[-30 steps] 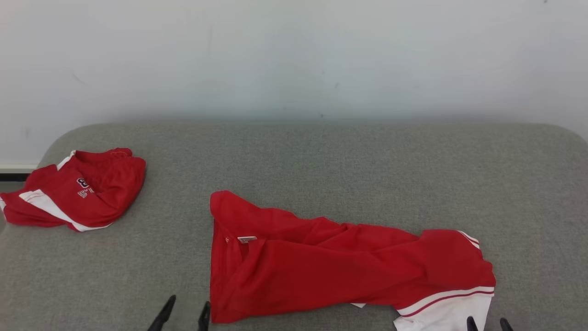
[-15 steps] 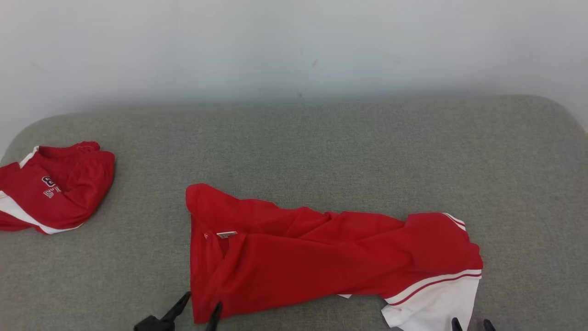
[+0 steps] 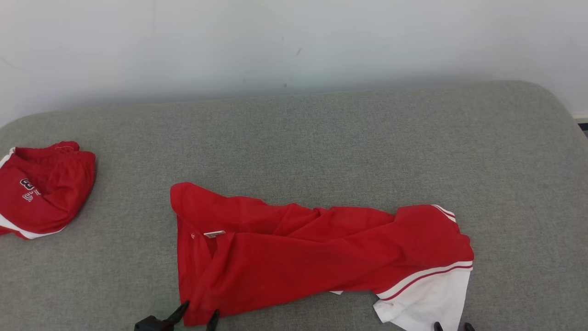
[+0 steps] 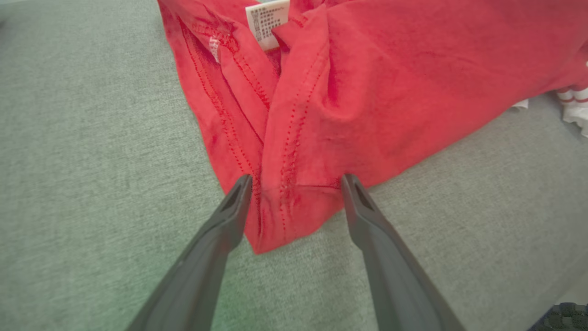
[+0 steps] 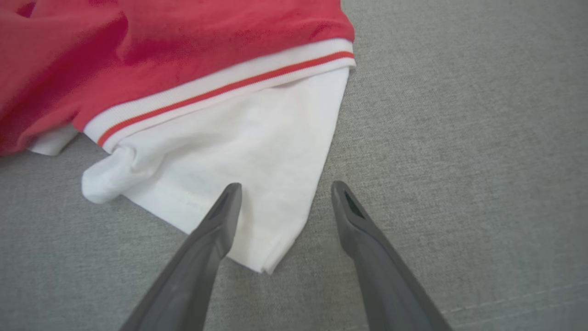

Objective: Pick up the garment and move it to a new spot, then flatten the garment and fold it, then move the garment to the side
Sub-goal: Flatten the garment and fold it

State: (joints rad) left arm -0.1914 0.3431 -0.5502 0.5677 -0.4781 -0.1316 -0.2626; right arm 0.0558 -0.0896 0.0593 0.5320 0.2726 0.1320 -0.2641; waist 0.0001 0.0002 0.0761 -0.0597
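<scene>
Red garment (image 3: 321, 257), left tool (image 4: 297, 178) splayed astride corner, right tool (image 5: 287, 185) splayed

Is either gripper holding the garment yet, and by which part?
Nothing is held. Left gripper open astride a red corner of the garment; right gripper open over its white corner.

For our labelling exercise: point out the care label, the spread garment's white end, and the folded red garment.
care label (image 4: 268, 23), left wrist view, middle of the printed tag.
white end (image 5: 239, 151), right wrist view, plain cloth below the red stripe.
folded red garment (image 3: 59, 184), head view, red cloth beside the lettering.
</scene>
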